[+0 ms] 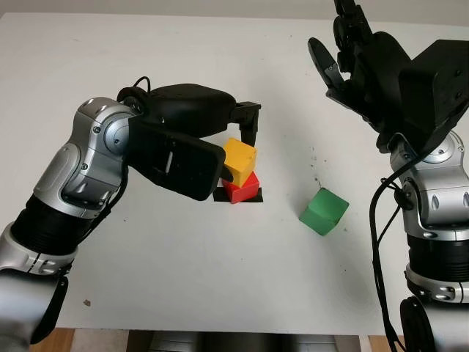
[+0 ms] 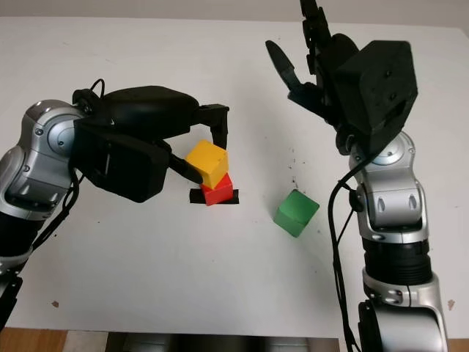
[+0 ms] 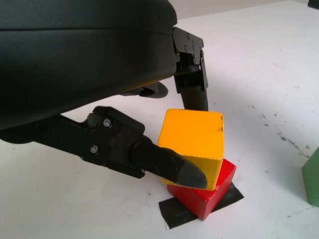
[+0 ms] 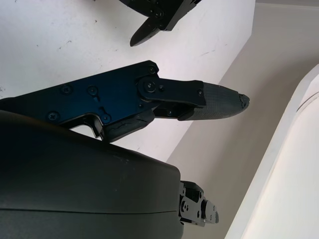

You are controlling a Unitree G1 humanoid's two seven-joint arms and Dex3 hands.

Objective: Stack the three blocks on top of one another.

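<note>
A yellow block (image 1: 240,158) sits slightly askew on a red block (image 1: 242,188), which stands on a black tape mark (image 3: 172,211) in the middle of the white table (image 1: 183,279). My left hand (image 1: 238,152) is shut on the yellow block, one finger (image 3: 193,92) behind it and the thumb tip (image 3: 185,174) against its near lower face. A green block (image 1: 323,211) lies alone on the table to the right of the stack, turned at an angle. My right hand (image 1: 344,51) is open and raised above the table's far right, well away from the blocks.
The table's front edge (image 1: 220,331) runs along the bottom of the eye views, with floor below it. Small dark specks (image 1: 315,172) mark the surface near the green block. The right forearm (image 1: 432,220) rises at the right side.
</note>
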